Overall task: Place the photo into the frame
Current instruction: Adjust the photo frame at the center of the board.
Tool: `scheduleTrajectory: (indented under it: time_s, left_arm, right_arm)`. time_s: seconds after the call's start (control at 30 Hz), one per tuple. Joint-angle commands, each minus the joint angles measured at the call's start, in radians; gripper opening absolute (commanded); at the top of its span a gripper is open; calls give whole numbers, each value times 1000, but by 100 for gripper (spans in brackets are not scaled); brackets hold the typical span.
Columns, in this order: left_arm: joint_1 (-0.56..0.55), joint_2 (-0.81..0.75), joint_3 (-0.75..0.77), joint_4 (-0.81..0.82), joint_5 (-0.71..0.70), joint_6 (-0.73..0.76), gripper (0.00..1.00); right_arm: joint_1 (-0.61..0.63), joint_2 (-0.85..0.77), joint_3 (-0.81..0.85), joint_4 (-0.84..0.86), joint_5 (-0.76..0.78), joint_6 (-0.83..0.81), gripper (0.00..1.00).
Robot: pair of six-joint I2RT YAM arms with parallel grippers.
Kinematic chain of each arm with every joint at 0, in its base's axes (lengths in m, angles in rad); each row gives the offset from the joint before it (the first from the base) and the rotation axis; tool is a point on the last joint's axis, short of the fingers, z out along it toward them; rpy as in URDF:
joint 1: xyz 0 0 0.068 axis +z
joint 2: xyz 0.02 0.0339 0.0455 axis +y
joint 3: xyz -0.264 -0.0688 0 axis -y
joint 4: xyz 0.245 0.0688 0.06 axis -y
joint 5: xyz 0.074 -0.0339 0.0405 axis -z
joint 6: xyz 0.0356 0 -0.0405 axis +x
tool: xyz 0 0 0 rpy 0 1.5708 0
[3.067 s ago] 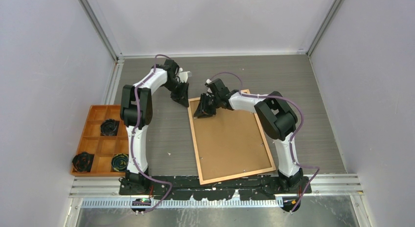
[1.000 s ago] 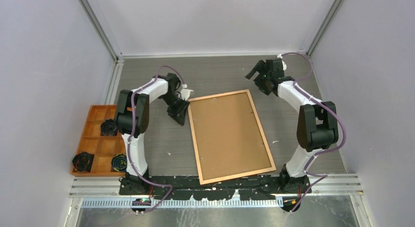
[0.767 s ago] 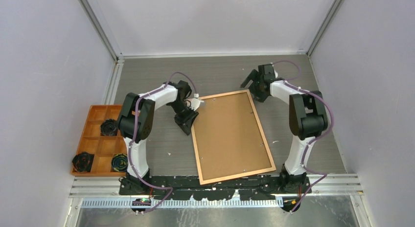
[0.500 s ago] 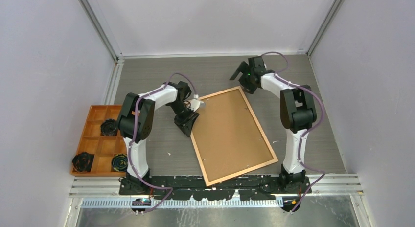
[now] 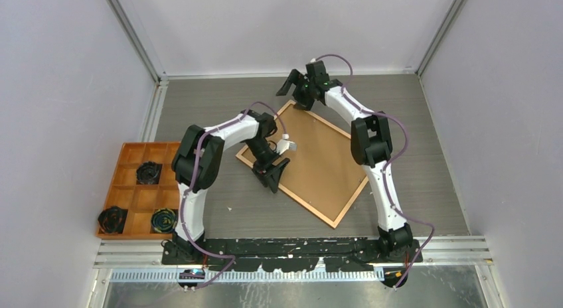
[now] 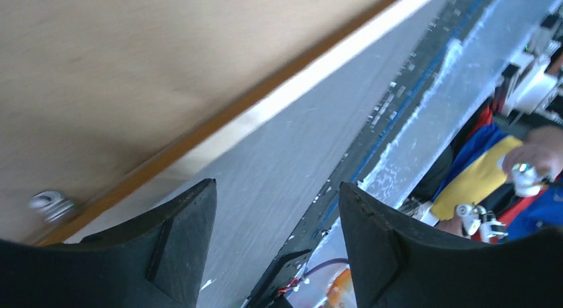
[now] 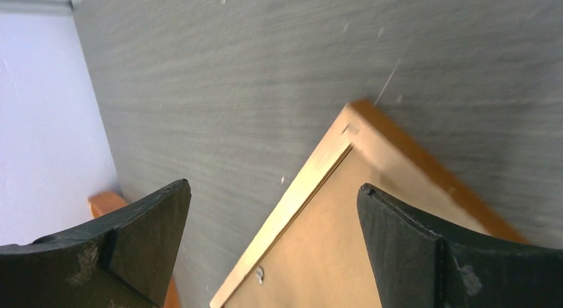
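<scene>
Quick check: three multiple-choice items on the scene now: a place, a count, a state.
1. Where is the right gripper? A) by the frame, at its far corner B) over its own base C) beside the left wall
2. How many black items lie in the orange tray? A) one B) three C) five
3. The left gripper is: A) shut on the frame B) open, holding nothing C) out of view
Answers: 1A, its wrist view shows that corner; 2B, three compartments hold one each; 3B, only table shows in its gap.
</scene>
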Motion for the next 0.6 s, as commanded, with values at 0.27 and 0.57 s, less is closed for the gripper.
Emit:
scheduleTrajectory:
  time_s: [0.27, 0.57]
  left_arm:
    - [369, -83, 366, 35, 12, 25, 61]
    - [421, 286, 660, 25, -20, -61, 37]
  right_arm:
    - [-37, -299, -204, -79, 27, -134, 100]
    - [-48, -557, -521, 22, 51, -69, 100]
